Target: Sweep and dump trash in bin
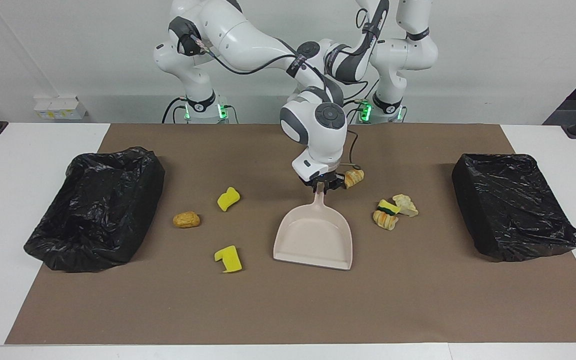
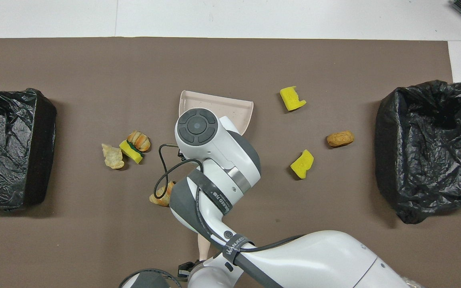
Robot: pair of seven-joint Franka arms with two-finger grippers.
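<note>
The right gripper [image 1: 322, 186] is clenched on the handle tip of the dustpan [image 1: 313, 240], which lies flat mid-worktop [image 1: 288, 310], its long axis running from the robots outward and its mouth facing away from them. No trash sits before that mouth. Two sponges [image 1: 228, 198] and a bread lump [image 1: 186, 219] lie off the dustpan toward the right arm's end. A pastry [image 1: 354, 178] is just beside the handle, and a cluster [image 1: 392, 211] of three scraps lies toward the left arm's end, so I judge the pan needs turning. The left gripper [image 2: 186, 271] waits clenched, nearer the robots than the dustpan.
</note>
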